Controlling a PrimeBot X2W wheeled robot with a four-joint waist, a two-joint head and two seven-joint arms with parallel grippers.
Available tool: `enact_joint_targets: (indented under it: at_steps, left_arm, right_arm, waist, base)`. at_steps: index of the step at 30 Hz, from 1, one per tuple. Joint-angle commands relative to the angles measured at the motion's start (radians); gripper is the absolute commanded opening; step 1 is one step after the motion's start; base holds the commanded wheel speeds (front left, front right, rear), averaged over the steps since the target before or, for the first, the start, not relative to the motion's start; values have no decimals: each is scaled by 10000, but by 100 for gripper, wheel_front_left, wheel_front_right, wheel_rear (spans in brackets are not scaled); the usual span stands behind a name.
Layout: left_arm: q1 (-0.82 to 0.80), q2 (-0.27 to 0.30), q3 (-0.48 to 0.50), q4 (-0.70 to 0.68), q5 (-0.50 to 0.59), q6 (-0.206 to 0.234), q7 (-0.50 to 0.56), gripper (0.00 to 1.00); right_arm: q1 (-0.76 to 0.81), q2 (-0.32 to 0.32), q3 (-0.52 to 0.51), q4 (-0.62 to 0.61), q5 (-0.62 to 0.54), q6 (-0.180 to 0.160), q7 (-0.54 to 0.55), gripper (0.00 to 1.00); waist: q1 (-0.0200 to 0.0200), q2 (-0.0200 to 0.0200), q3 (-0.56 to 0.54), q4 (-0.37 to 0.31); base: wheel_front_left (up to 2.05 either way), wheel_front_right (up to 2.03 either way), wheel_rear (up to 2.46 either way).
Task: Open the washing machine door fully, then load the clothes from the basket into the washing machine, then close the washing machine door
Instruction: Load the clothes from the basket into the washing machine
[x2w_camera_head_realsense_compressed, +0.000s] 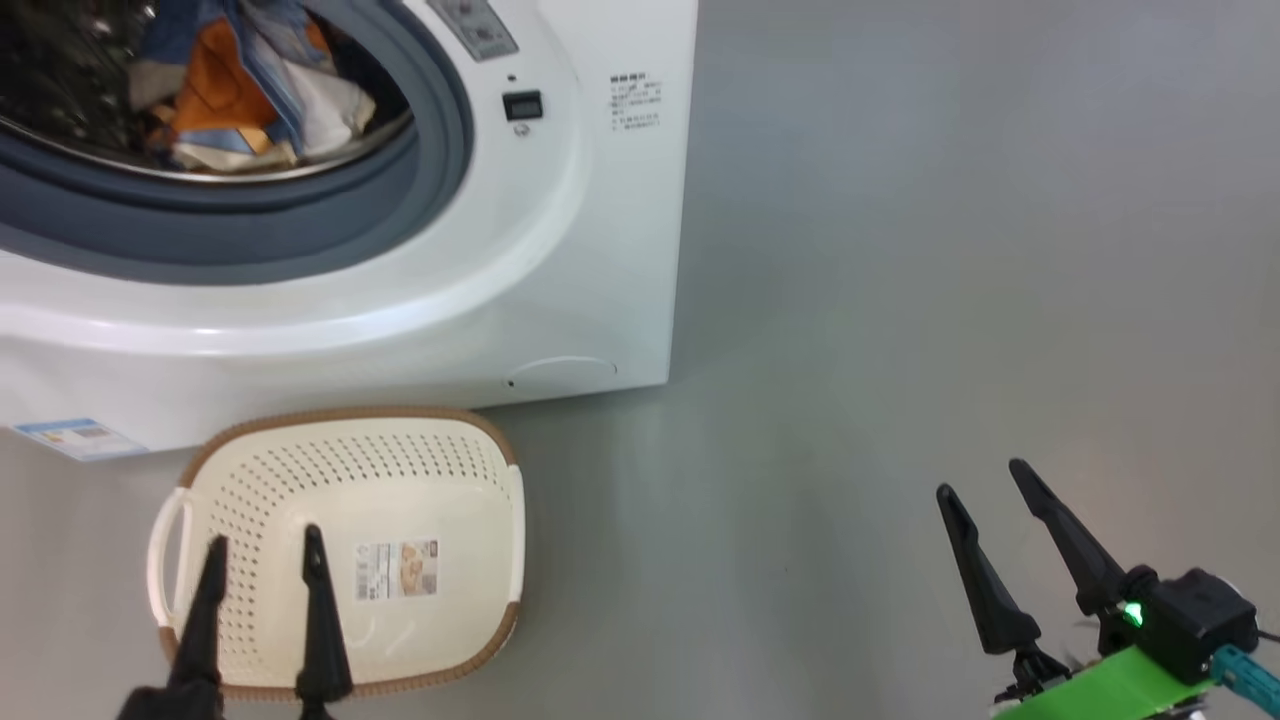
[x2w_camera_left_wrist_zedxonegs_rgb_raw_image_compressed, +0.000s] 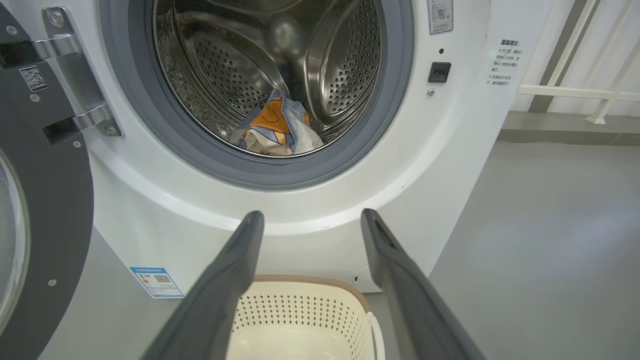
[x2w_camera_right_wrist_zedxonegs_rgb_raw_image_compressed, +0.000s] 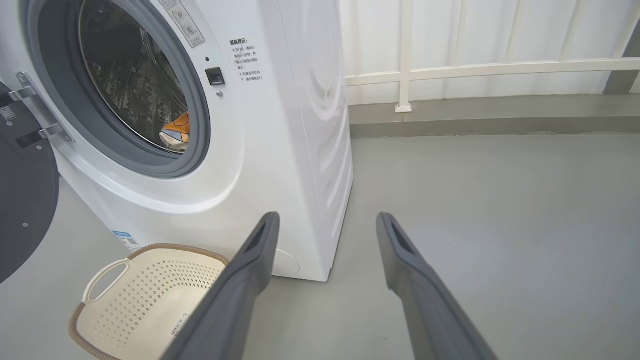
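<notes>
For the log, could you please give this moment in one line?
clothes loaded; basket empty; door open; left end effector open; right end effector open

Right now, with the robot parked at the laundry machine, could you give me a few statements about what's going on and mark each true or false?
1. The clothes lie inside the washing machine. True.
2. The washing machine door is shut. False: it stands swung open beside the opening.
3. The basket is full of laundry. False: it holds no clothes, and its label sticker shows on the bare bottom.
4. The left end effector and the right end effector are both open and hold nothing. True.
5. The basket stands on the floor in front of the washing machine. True.
</notes>
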Motion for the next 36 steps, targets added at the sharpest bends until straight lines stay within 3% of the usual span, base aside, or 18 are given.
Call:
enact_joint_targets:
  at_steps: [1,14,36]
  left_arm:
    - [46,61,262,-22,21,-92,-152,100]
    - [524,23,-143,555,-128,-836,-192,100]
    - [613,351,-270,689,-159,-1019,-103,100]
  right_arm:
    - [242,-56,136,-183,-60,16,-120,100]
    - [1101,239,-21,-486,-277,16,265,100]
    - [1661,590,-130,-824,-513,16,634,100]
  waist:
    - [1,0,-647,139]
    - [1,0,-1911,24]
    - [1,0,-2820,-16]
  base:
    - [0,0,0]
    - [0,0,0]
    - [0,0,0]
